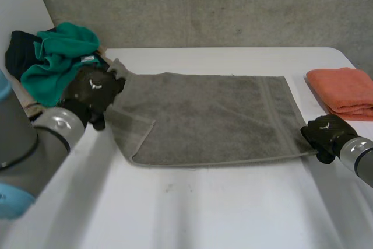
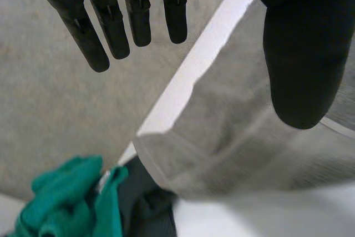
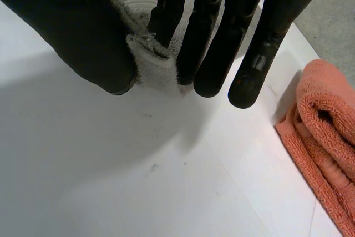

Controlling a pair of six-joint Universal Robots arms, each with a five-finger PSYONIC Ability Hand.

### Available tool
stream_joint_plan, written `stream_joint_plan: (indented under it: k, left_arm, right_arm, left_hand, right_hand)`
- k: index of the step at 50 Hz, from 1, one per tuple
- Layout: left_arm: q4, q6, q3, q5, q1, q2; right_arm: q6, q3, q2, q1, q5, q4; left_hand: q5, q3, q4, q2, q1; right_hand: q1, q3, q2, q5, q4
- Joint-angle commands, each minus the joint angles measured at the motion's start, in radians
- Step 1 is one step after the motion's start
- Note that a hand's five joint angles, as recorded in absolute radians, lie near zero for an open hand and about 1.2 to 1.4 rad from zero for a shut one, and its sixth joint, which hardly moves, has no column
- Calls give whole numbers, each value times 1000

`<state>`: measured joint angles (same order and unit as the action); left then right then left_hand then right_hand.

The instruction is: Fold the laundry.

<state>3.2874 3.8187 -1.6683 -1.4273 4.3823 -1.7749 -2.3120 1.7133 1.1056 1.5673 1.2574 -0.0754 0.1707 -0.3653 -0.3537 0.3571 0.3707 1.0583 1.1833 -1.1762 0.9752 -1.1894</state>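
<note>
Where towel (image 1: 204, 115) ends, right hand (image 1: 324, 133) pinches its corner.

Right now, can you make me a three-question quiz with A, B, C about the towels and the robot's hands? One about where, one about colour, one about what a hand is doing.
1. Where is the orange towel?
A. on a chair
B. folded at the right end of the table
C. in the middle of the table

2. What colour is the big towel that is spread out?
A. grey
B. blue
C. yellow

3. What is the right hand doing?
A. lying flat on bare table
B. holding the orange towel
C. pinching a corner of the big towel

Answers:
1 B: it lies folded beyond the right hand, apart from the big towel.
2 A: it is grey all over.
3 C: the right wrist view shows its thumb and fingers squeezing that corner.
</note>
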Motion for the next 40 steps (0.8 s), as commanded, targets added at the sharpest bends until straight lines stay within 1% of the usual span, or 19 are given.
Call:
stream_joint_plan:
  k: [1, 2, 3, 6, 7, 8, 9, 13, 17, 23, 26, 27, 30, 31, 32, 40]
  left_arm:
    - [-5, 95, 142, 301, 74, -193]
    - [-23, 155, 203, 352, 85, -263]
    - [-58, 203, 250, 367, 86, -322]
    - [-126, 252, 310, 372, 89, -382]
    - [-202, 298, 387, 380, 88, -441]
    - [-224, 311, 407, 381, 86, -458]
    - [-288, 340, 474, 381, 80, -512]
    - [-400, 392, 597, 377, 72, -607]
    - [-434, 401, 683, 367, 65, -670]
    - [-471, 400, 731, 369, 60, -701]
    - [-505, 400, 751, 367, 60, -719]
    - [-515, 400, 760, 364, 60, -724]
    - [-517, 398, 762, 352, 60, -721]
    - [-517, 397, 763, 335, 60, -718]
    - [-519, 397, 763, 326, 60, -718]
    - [-517, 403, 739, 225, 60, -681]
  right_arm:
    - [0, 15, -1, 3, 0, 0]
    - [0, 17, -1, 3, 0, 0]
    - [0, 20, -1, 3, 0, 0]
    - [0, 25, -1, 3, 0, 0]
    - [0, 26, -1, 3, 0, 0]
    - [0, 28, -1, 3, -1, 0]
    - [-1, 29, -1, 3, -1, 0]
    - [-1, 38, -1, 3, -12, 0]
    - [-1, 43, -1, 3, -13, 0]
    - [-1, 52, -1, 3, -13, 0]
    - [-1, 51, -1, 2, -13, -1]
    - [-1, 49, -1, 3, -13, -1]
    - [-1, 48, -1, 3, -13, -4]
    - [-1, 46, -1, 3, -13, -4]
    - [-1, 48, -1, 3, -13, -4]
    - [-1, 48, -1, 3, -13, -4]
  left_hand:
    - [36, -16, -27, 24, 10]
    - [41, -21, -33, 30, 16]
    - [41, -21, -33, 30, 16]
    - [41, -21, -33, 30, 16]
    - [41, -21, -33, 30, 16]
    - [41, -21, -33, 30, 16]
    - [39, -19, -30, 27, 13]
    - [36, -16, -27, 24, 10]
    - [36, -16, -27, 24, 10]
    - [82, -62, -74, 71, 57]
    - [281, -261, -273, 270, 256]
    - [486, -466, -477, 474, 460]
    - [815, -795, -807, 804, 790]
    - [988, -968, -980, 976, 963]
    - [1045, -1025, -1037, 1033, 1019]
    - [1051, -1031, -1043, 1039, 1026]
  right_hand:
    - [338, 213, -220, 247, -207]
    - [338, 213, -220, 247, -207]
    - [338, 213, -220, 247, -207]
    - [338, 213, -220, 247, -207]
    - [338, 213, -220, 247, -207]
    - [338, 213, -220, 247, -207]
    - [338, 213, -220, 247, -207]
    - [338, 213, -220, 247, -207]
    - [338, 213, -220, 247, -207]
    - [338, 213, -220, 247, -207]
    - [338, 213, -220, 247, -207]
    - [338, 213, -220, 247, -207]
    - [338, 213, -220, 247, -207]
    - [338, 213, -220, 247, -207]
    - [338, 213, -220, 247, -207]
    - [338, 213, -220, 247, -207]
